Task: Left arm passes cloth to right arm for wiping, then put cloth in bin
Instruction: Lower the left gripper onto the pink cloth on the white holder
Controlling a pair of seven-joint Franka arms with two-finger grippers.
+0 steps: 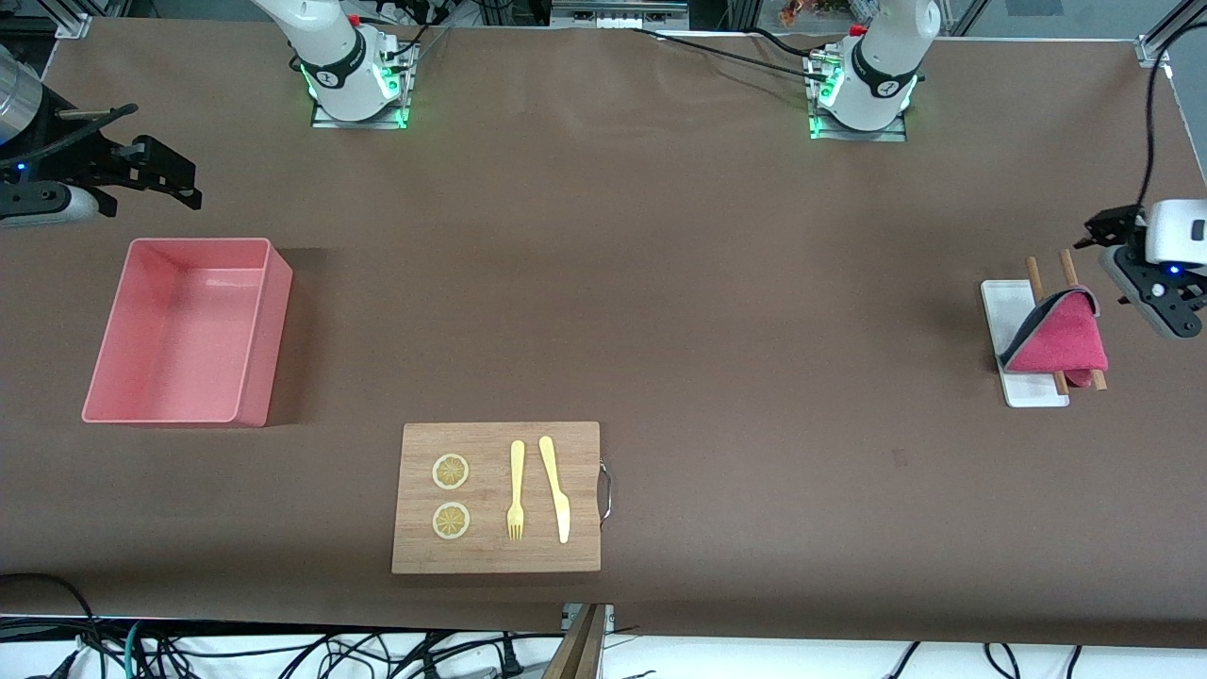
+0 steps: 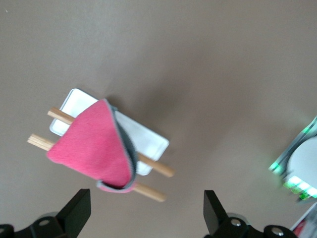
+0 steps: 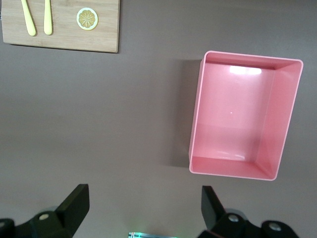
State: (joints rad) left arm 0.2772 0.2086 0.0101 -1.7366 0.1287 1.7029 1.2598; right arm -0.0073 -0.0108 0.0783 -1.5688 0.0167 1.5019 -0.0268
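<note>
The magenta-red cloth [image 1: 1061,339], grey edging showing, hangs folded over two wooden sticks [image 1: 1035,275] that lie across a flat white tray [image 1: 998,300] at the left arm's end of the table. My left gripper [image 1: 1099,233] is open and empty, up over the table just beside the tray. In the left wrist view the cloth [image 2: 91,144] lies apart from the open left gripper [image 2: 146,218]. My right gripper [image 1: 174,181] is open and empty, over the table next to the salmon-pink bin [image 1: 269,349]. The right wrist view shows the empty bin [image 3: 237,166] and the open right gripper [image 3: 143,213].
A wooden board [image 1: 497,556] with a metal handle lies near the front camera. It carries two lemon slices [image 1: 451,471], a yellow fork [image 1: 516,490] and a yellow knife [image 1: 556,488]. The board's corner [image 3: 99,42] shows in the right wrist view.
</note>
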